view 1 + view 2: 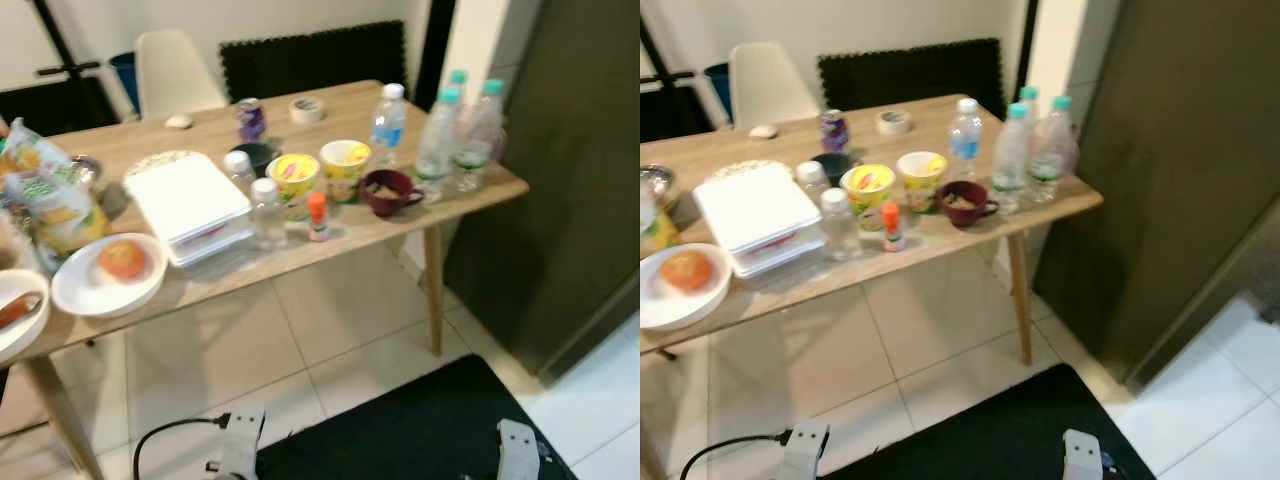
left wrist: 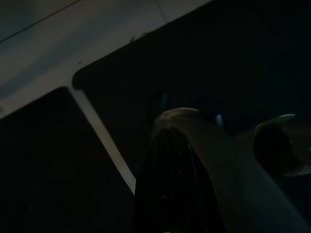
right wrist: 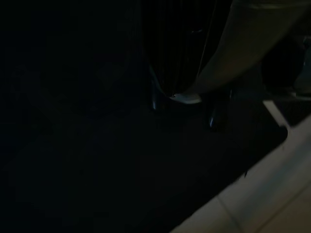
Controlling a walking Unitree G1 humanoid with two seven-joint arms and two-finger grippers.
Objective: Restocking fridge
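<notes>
A wooden table (image 1: 330, 240) carries several items: three water bottles (image 1: 437, 135) at its right end, two yellow cups (image 1: 294, 180), a maroon mug (image 1: 388, 192), a purple can (image 1: 250, 120), two small clear bottles (image 1: 267, 210), a white foam box (image 1: 187, 200), snack bags (image 1: 55, 200) and an orange (image 1: 122, 258) on a white plate (image 1: 75, 290). The dark fridge door (image 1: 570, 180) stands shut to the right of the table. Both arms hang low: left arm (image 1: 238, 445), right arm (image 1: 518, 450). In the dark wrist views, the left gripper (image 2: 190, 110) and right gripper (image 3: 182, 112) point at the floor.
A black mat (image 1: 420, 430) lies on the pale tiled floor at my feet. A white chair (image 1: 172, 70) stands behind the table, beside a black panel (image 1: 310, 55) against the wall. A tape roll (image 1: 307, 108) lies near the table's far edge. Open tiles separate me from the table.
</notes>
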